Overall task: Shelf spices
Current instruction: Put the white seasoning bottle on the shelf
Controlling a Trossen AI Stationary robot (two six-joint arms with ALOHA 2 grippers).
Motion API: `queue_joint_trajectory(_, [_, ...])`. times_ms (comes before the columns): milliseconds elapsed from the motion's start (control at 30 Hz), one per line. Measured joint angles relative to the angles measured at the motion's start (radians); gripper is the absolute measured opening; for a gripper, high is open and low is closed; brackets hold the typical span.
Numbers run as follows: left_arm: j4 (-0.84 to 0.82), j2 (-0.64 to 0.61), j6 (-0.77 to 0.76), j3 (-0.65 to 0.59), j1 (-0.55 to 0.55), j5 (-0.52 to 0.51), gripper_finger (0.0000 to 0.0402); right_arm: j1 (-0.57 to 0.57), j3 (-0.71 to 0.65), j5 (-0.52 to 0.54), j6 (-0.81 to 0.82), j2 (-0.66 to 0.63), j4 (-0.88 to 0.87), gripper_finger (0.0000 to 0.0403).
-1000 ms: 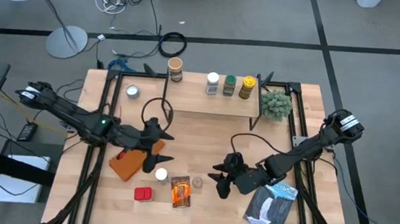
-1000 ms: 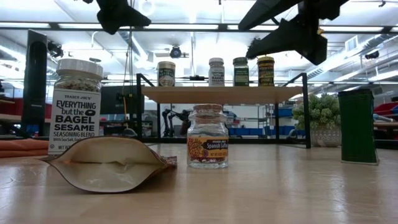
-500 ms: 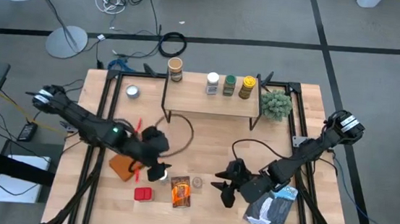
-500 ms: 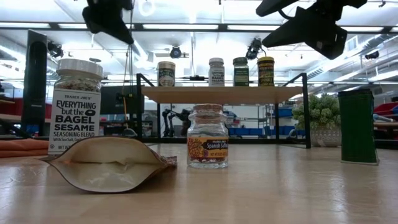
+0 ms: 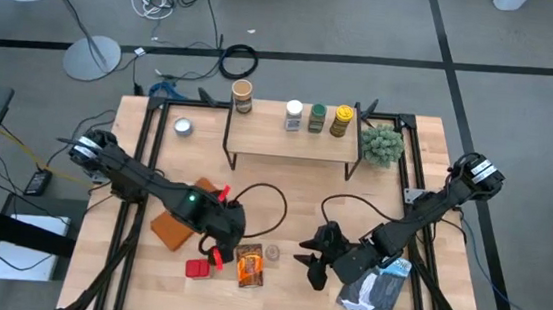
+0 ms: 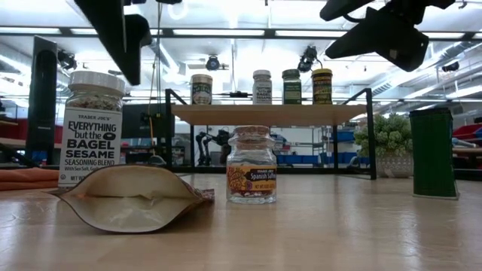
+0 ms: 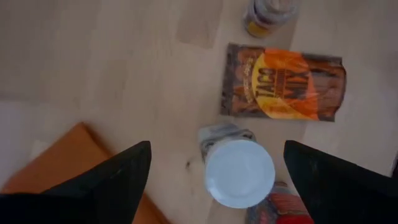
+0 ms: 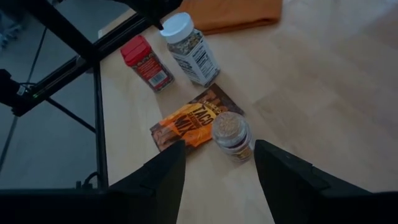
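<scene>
The wooden surface (image 5: 283, 191) bears the shelf (image 5: 293, 141), a silver round tin (image 5: 183, 126), a small plant (image 5: 382, 144), an orange cloth (image 5: 172, 228), a red tin (image 5: 197, 268), a taco-mix packet (image 5: 250, 265), a cork-lidded saffron jar (image 5: 272, 253) and a dark bag (image 5: 375, 289). A white-lidded bagel-seasoning jar (image 7: 239, 170) stands beside the packet. Four jars (image 5: 315, 117) stand on the shelf.

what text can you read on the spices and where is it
"TRADER JOE'S EVERYTHING but the BAGEL SESAME SEASONING BLEND": white-lidded jar, low view.
"Spanish Saffron", partly legible: small glass jar.
"TACO MIX", partly legible: orange packet, left wrist view.
Labels on the four jars on the shelf: too small to read.
</scene>
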Motion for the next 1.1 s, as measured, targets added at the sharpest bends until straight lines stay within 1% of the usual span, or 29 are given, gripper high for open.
queue_joint_trajectory(267, [-0.001, 0.001, -0.07, 0.0, 0.0, 0.053, 0.0371, 0.001, 0.0, 0.0, -0.001, 0.0, -0.011, 0.0192])
queue_joint_trajectory(367, [-0.002, 0.014, -0.075, -0.001, -0.001, 0.057, 0.0371, 0.002, 0.0, 0.0, -0.011, 0.0, -0.011, 0.0192])
queue_joint_trajectory(500, [-0.005, 0.044, -0.078, -0.005, -0.001, 0.061, 0.0371, 0.005, 0.0, 0.0, -0.017, 0.0, -0.011, 0.0192])
queue_joint_trajectory(800, [-0.008, 0.124, -0.074, -0.006, -0.008, 0.111, 0.0369, 0.005, 0.0, 0.0, -0.026, 0.0, -0.011, 0.0192])
queue_joint_trajectory(933, [-0.003, 0.13, -0.074, -0.006, -0.015, 0.126, 0.0353, 0.005, 0.0, 0.0, -0.026, 0.0, -0.01, 0.0192])
queue_joint_trajectory(1100, [0.007, 0.13, -0.076, -0.006, -0.019, 0.125, 0.0302, 0.005, 0.0, 0.0, -0.026, 0.0, -0.01, 0.0192])
